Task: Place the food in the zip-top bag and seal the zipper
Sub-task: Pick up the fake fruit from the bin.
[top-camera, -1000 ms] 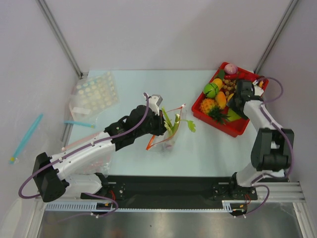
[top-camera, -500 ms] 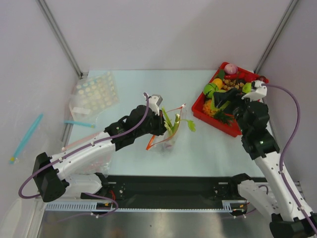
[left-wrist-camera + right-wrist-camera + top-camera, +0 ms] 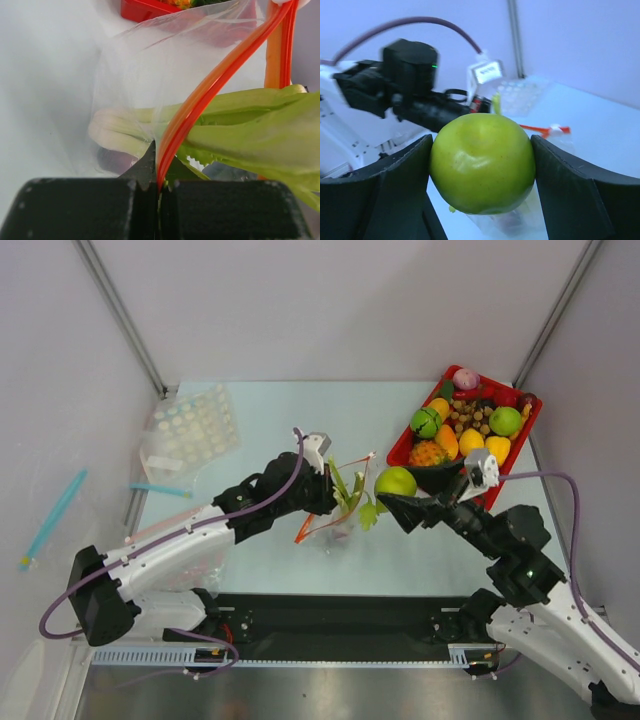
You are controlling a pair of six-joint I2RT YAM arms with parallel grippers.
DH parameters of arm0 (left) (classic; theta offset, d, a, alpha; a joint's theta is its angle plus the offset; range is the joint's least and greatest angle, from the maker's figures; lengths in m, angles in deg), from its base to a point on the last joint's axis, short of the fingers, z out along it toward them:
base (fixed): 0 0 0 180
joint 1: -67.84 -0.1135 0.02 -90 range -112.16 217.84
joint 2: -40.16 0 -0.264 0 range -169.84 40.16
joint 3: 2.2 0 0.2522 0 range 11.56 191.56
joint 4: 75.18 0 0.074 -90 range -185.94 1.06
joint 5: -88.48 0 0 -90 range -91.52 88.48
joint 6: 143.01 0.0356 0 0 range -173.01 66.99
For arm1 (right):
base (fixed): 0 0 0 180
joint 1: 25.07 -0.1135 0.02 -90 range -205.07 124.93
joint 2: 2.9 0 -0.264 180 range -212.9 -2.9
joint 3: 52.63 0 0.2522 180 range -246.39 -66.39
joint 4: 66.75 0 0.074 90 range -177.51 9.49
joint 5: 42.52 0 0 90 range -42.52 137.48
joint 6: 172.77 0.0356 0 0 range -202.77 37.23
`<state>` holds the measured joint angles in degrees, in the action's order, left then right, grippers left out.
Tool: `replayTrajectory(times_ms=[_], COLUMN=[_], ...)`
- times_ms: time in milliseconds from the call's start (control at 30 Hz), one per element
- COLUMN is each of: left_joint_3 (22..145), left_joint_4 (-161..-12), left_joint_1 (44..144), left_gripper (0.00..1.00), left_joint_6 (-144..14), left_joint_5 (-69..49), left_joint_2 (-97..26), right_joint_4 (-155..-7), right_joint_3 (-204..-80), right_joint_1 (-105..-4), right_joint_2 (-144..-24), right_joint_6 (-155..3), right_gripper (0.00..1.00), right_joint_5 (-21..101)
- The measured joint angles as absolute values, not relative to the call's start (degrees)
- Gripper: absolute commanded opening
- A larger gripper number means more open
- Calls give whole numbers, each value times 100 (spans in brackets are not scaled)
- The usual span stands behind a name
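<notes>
The zip-top bag (image 3: 343,520) hangs at the table's middle, mouth open. My left gripper (image 3: 322,488) is shut on its red-orange zipper (image 3: 348,459), pinching the strip (image 3: 215,85) between the fingertips in the left wrist view (image 3: 160,172). The celery (image 3: 350,490) stands in the bag with its green leaves (image 3: 250,120) sticking out over the strip. The dark purple eggplant (image 3: 112,161) shows through the plastic at the bag's bottom. My right gripper (image 3: 396,492) is shut on the green apple (image 3: 396,481) just right of the bag's mouth. The apple (image 3: 482,160) fills the middle of the right wrist view.
A red tray (image 3: 403,447) of toy fruit stands at the back right. A clear blister tray (image 3: 190,430) lies at the back left, with a teal strip (image 3: 160,490) and a pink strip (image 3: 160,525) near it. A blue-strip bag (image 3: 55,510) lies off the table at left.
My right arm swung from the red tray toward the bag, carrying the green apple. My left gripper and the bag stayed in place.
</notes>
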<state>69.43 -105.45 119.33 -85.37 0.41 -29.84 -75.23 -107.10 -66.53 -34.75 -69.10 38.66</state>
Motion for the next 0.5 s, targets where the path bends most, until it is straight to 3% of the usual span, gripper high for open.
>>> replayTrajectory(times_ms=[233, 500], left_joint_3=[7168, 7214], left_joint_4=[-10620, -10626], left_joint_1=[12302, 12495], left_gripper=[5, 7], left_joint_6=[-8373, -8207], left_joint_5=[120, 118], left_joint_2=[-3362, -3366], right_joint_4=[-6533, -5233], right_joint_3=[-10223, -9434], right_joint_1=[-6786, -7595], right_joint_2=[-2883, -3665], right_joint_6=[-7089, -7248], right_gripper=[24, 19], right_joint_5=[2961, 2819])
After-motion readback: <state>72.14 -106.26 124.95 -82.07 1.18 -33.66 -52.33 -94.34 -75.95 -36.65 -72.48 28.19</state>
